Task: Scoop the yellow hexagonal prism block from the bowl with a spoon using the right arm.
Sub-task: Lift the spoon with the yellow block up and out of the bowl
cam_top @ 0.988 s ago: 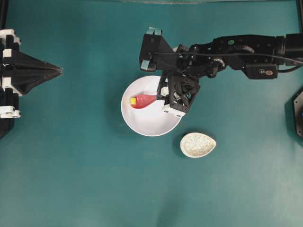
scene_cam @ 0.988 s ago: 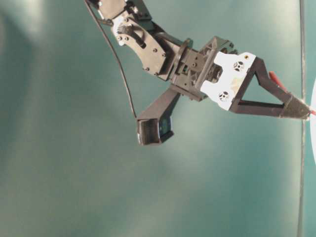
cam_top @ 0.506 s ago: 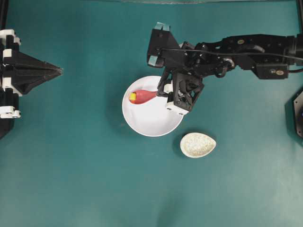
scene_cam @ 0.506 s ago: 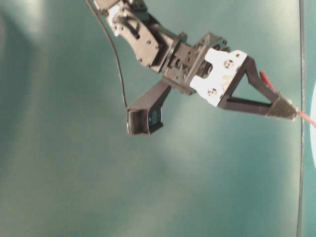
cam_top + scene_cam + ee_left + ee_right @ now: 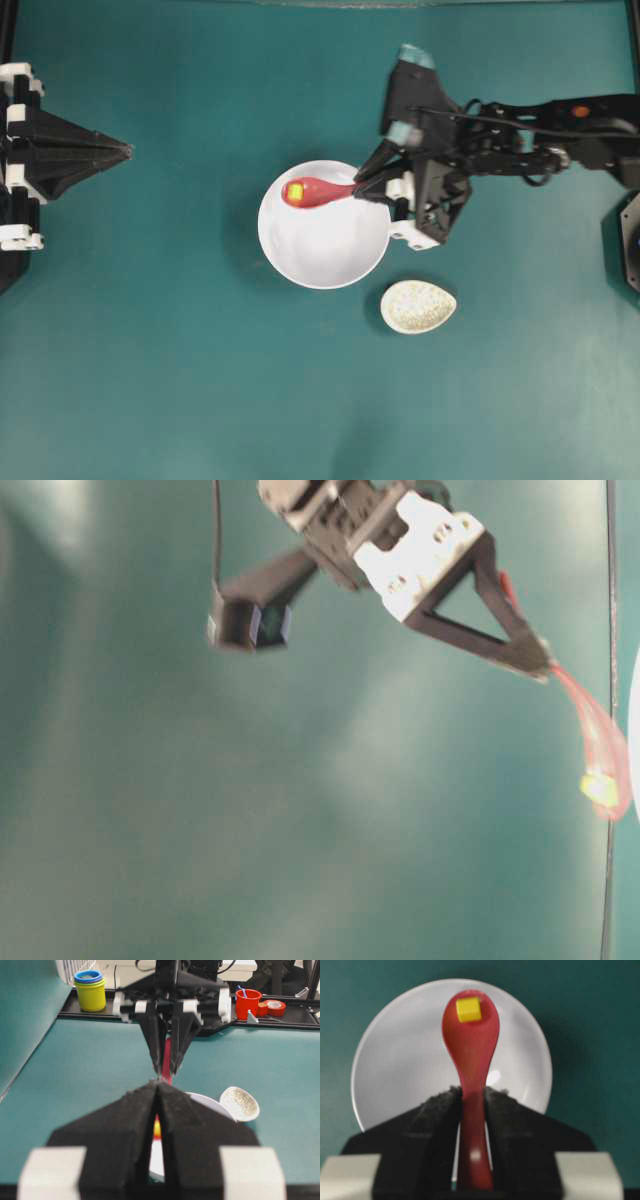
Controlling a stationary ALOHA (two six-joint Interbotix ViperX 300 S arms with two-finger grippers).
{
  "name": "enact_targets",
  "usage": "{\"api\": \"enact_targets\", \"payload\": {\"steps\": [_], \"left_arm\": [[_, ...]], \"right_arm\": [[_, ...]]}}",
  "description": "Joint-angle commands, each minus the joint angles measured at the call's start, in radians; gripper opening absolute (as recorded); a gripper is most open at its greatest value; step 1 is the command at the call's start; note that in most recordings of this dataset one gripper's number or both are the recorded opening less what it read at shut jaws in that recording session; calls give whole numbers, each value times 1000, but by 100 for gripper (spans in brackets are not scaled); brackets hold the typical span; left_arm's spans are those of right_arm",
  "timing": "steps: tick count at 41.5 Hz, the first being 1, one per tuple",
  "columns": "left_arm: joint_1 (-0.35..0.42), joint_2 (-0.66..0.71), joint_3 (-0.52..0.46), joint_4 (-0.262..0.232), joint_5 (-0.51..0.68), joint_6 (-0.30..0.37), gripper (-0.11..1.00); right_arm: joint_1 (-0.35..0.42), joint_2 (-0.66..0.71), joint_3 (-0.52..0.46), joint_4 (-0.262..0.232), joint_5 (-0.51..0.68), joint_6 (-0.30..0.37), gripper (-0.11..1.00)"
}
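My right gripper is shut on the handle of the red-pink spoon, which it holds level above the far part of the white bowl. The yellow hexagonal prism block lies in the spoon's scoop near its tip. The right wrist view shows the block in the spoon, the bowl beneath, and the fingers pressing the handle. At table level the spoon hangs in the air with the block. My left gripper rests shut at the left edge, its tips together.
A small speckled cream oval dish lies just right of and below the bowl. Behind the table in the left wrist view stand stacked yellow and blue cups, a red cup and a red tape roll.
The right arm has risen and drawn back to the right, lifting the spoon with the yellow block out of the bowl's bottom. The left arm has not moved.
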Motion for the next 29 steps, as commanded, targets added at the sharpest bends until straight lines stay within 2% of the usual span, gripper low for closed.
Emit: {"api": "enact_targets", "payload": {"steps": [1,15,29], "left_arm": [[2,9,-17,-2,-5,-2,0],[2,9,-18,-2,-5,-2,0],[2,9,-17,-2,-5,-2,0]], "right_arm": [[8,-75,25,6,-46,0,23],[8,-281,91,3,-34,17,23],[8,-336,100,2,-29,17,23]]}}
